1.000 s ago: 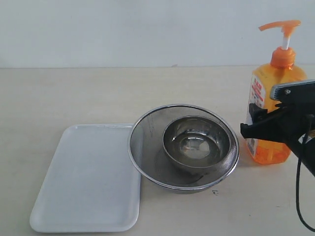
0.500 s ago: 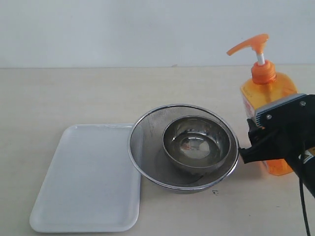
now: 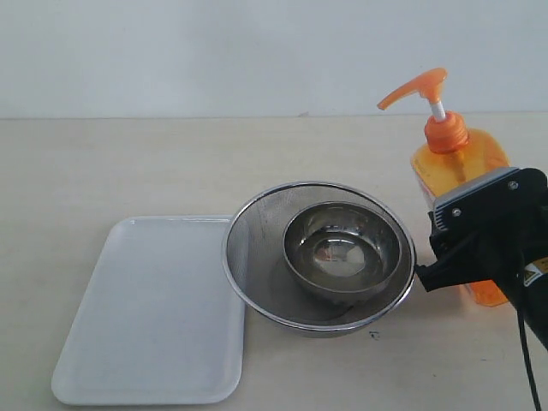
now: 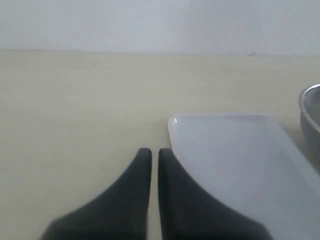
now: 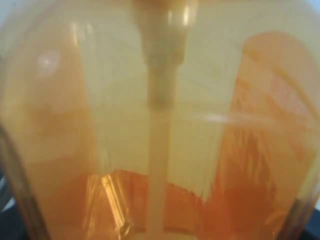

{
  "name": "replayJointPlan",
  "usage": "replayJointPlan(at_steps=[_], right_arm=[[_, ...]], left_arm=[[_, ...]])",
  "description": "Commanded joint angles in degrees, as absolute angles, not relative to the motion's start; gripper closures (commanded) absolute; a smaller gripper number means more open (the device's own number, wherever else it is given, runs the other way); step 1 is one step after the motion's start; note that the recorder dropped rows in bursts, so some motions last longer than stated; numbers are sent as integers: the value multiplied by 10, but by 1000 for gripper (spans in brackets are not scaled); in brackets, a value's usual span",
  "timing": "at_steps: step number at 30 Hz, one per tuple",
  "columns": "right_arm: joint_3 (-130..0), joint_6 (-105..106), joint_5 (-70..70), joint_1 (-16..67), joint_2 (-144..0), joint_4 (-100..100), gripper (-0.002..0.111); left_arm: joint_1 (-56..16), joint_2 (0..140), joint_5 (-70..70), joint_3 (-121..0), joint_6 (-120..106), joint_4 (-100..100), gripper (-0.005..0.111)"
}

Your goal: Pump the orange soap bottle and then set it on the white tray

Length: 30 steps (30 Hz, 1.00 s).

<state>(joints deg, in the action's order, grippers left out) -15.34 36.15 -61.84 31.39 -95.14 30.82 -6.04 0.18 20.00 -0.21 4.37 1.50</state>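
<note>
The orange soap bottle (image 3: pixel 456 164) is at the right of the exterior view, tilted with its pump head (image 3: pixel 414 88) leaning left toward the strainer. My right gripper (image 3: pixel 476 236) is shut on the bottle's lower body, whose base is partly hidden behind the black fingers. In the right wrist view the translucent orange bottle (image 5: pixel 160 125) fills the picture, and a dark finger (image 5: pixel 311 227) shows at the edge. The white tray (image 3: pixel 145 317) lies flat at the left. My left gripper (image 4: pixel 154 152) is shut and holds nothing, hovering just off a corner of the white tray (image 4: pixel 235 155).
A round steel mesh strainer (image 3: pixel 235 265) stands between tray and bottle, overlapping the tray's right edge. A steel bowl (image 3: pixel 342 248) sits inside it. The strainer's rim (image 4: pixel 310 107) also shows in the left wrist view. A pale wall runs behind the beige table.
My right gripper has tipped the bottle leftward toward the strainer. The bottle has gone from upright to leaning left. The left gripper's earlier state is not shown.
</note>
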Motion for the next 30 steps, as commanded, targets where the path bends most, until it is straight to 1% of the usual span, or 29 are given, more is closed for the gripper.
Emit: replayJointPlan(at_steps=[1, 12, 17, 21, 23, 25, 27, 30], right_arm=[[-153, 368, -635, 315, -948, 302, 108], [-153, 366, -632, 315, -948, 299, 108], [-153, 366, -629, 315, -948, 299, 108], [-153, 374, -630, 315, -948, 296, 108], [-153, 394, -631, 315, -948, 295, 108], [-153, 400, -631, 315, -948, 295, 108], [-153, 400, -631, 315, -948, 295, 108], [-153, 402, -631, 315, -948, 295, 108]], left_arm=[[-59, 0, 195, 0, 45, 11, 102], [-59, 0, 195, 0, 45, 11, 102], [-59, 0, 155, 0, 35, 5, 102], [-59, 0, 68, 0, 77, -175, 102], [-59, 0, 25, 0, 82, -301, 102], [-59, 0, -15, 0, 82, -367, 102], [-59, 0, -43, 0, 82, -398, 102], [-59, 0, -6, -5, 80, -410, 102]])
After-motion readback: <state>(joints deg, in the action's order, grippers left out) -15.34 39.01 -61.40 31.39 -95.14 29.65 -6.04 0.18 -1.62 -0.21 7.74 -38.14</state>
